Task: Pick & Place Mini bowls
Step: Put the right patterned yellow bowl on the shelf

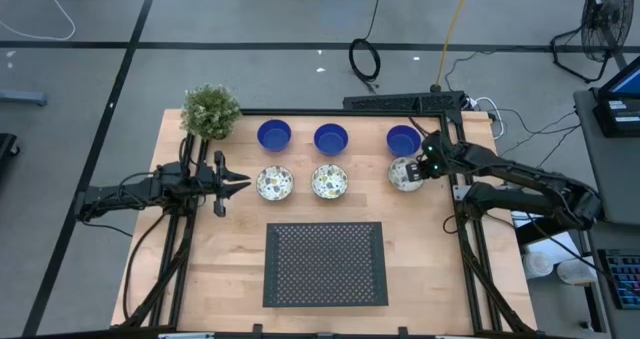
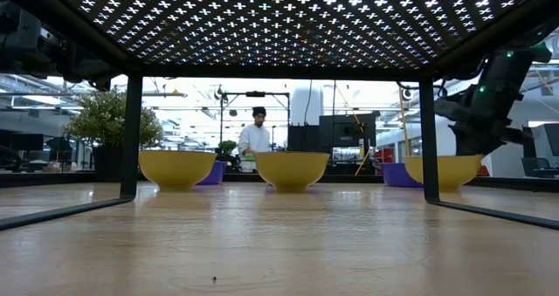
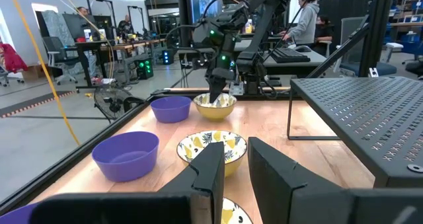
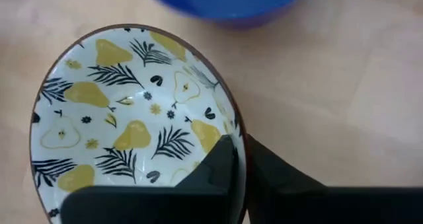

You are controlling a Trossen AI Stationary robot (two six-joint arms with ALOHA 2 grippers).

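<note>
Tabletop (image 1: 420, 259): pale wood, planked, smooth with a low sheen. Perforated rack (image 1: 324, 264) at near centre: dark matt metal, cross-shaped holes seen from below. Far row of three blue bowls (image 1: 331, 138): glossy, plastic-looking. Near row of three patterned bowls (image 1: 329, 182): glossy white glazed inside with yellow pears and dark leaves, plain yellow outside, thin brown rim. Right gripper (image 4: 239, 159): jaws matt black, smooth, pinching the right patterned bowl's (image 4: 125, 112) rim. Potted plant (image 1: 210, 111) far left: fine leafy texture.

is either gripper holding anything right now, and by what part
The right gripper is shut on the rim of the right-hand white pear-patterned mini bowl, one finger inside, one outside. The left gripper holds nothing.
</note>
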